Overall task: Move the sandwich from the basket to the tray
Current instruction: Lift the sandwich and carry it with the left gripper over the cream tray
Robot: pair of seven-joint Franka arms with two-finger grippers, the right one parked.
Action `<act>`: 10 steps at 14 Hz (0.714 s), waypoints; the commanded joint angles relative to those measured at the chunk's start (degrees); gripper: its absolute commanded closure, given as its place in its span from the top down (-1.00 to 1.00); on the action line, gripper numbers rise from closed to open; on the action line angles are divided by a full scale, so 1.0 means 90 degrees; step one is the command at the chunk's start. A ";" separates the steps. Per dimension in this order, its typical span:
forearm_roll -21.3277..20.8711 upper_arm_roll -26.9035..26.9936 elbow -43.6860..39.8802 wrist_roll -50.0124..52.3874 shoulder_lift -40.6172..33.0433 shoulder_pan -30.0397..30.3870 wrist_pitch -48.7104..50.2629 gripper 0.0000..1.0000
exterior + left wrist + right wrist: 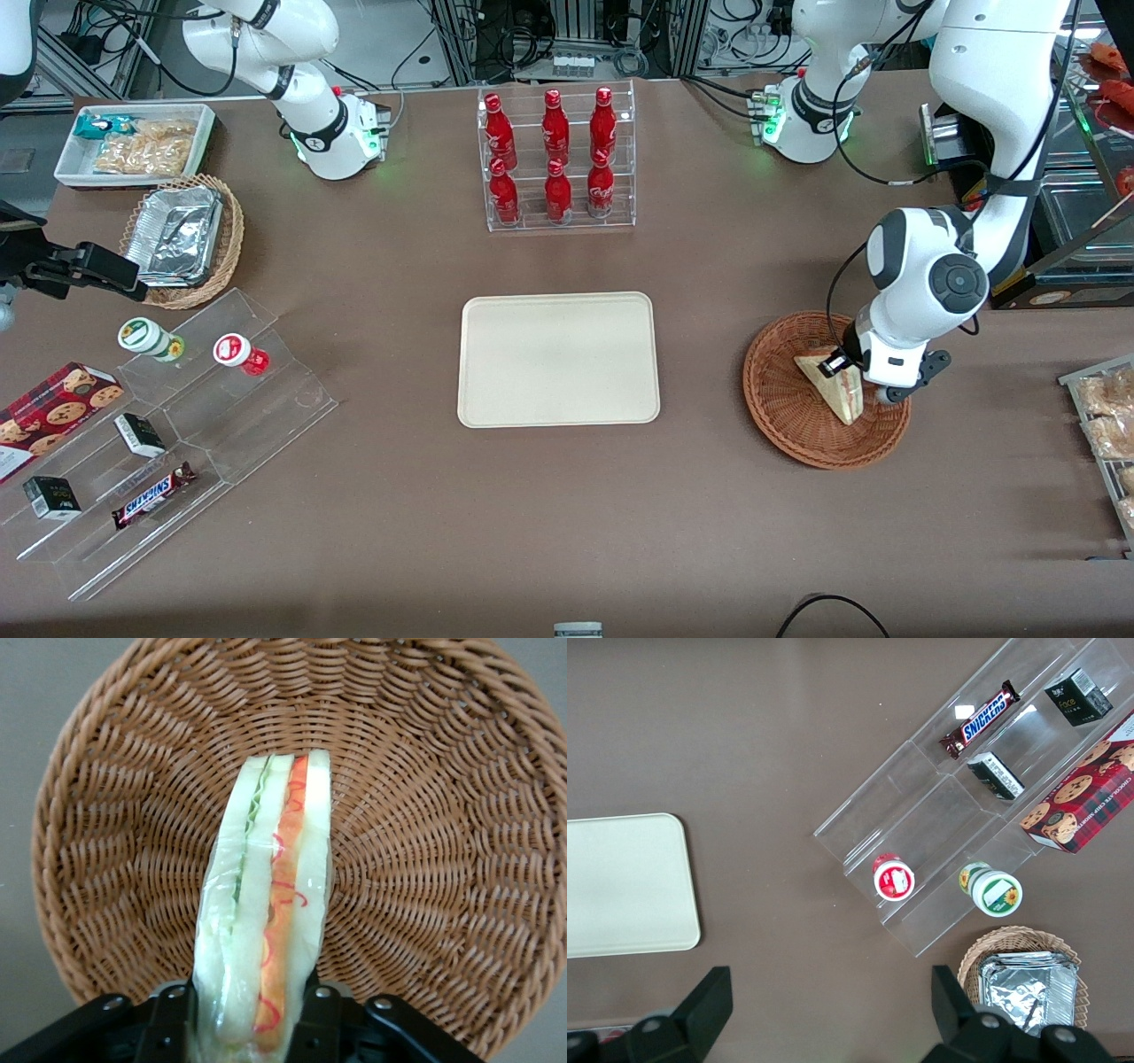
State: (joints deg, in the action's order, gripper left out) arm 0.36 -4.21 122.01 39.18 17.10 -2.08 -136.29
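Gripper [252, 1014] clamps sandwich [266, 921] in basket [443, 859]; fingertips cut off. Front and right wrist views show tray [558, 359], well apart.

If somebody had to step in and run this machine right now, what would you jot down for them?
Gripper: down in the basket, jaws closed on the sandwich's edge, one on each side.
Sandwich: in the basket, standing on edge, in clear wrap.
Tray: bare, mid-table, toward the parked arm's end from the basket.
Done: approach and grasp, it seems.
Left: lift the sandwich out, carry it to the tray, set it down, let go.
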 commanded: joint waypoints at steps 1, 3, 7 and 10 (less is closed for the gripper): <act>0.0038 0.0009 -0.0974 0.0100 -0.0074 -0.0052 0.1436 -0.89; 0.0038 -0.0059 -0.1688 0.0003 -0.0045 -0.0226 0.2676 -0.89; 0.0096 -0.0069 -0.1857 0.0129 -0.0035 -0.1173 0.3044 -0.85; 0.0087 -0.0079 -0.2168 0.0450 0.0335 -0.1972 0.3014 -0.85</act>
State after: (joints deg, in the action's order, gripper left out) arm 0.62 -5.63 105.67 41.38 17.20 -15.33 -109.81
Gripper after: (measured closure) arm 0.846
